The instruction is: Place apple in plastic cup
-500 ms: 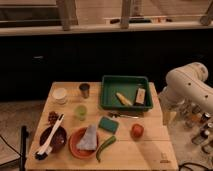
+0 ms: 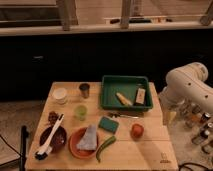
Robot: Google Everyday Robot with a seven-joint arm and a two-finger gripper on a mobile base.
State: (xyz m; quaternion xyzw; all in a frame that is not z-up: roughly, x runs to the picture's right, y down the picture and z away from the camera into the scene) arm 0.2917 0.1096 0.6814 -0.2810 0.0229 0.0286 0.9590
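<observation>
Nothing on the desk [image 2: 145, 156] has shifted since half a second ago, and the white arm [image 2: 189, 86] stands in much the same place, out past the desk's right edge. The claw [image 2: 171, 116] hangs below the arm, pointing down, just outside that edge and level with the middle of the desk.

The apple [image 2: 137, 130] sits on the bare wood to the left of the claw and a little nearer the camera. It is apart from the claw, with open desk between them. Nothing touches the apple; the closest thing to it is a metal utensil just behind it, with a green sponge [image 2: 108, 124] farther left.

The green cup [image 2: 80, 112] stands upright well to the left of the claw, beyond both apple and sponge. Farther back from it are a metal cup [image 2: 84, 90] and a white cup [image 2: 59, 95], the white one farthest from the claw.

The green tray [image 2: 125, 80] lies left of the claw and farther from the camera, holding a yellow item [image 2: 122, 98] and a small pale box [image 2: 140, 95]. Left of the apple and toward the camera a green chili pepper [image 2: 104, 147] lies beside an orange plate [image 2: 73, 146] that carries a grey cloth [image 2: 89, 138]. A dark bowl [image 2: 54, 135] with a white brush [image 2: 50, 142] in it sits at the far left.

The claw touches nothing on the desk and nothing shows in its grip; whether it is released or clenched I cannot tell.
</observation>
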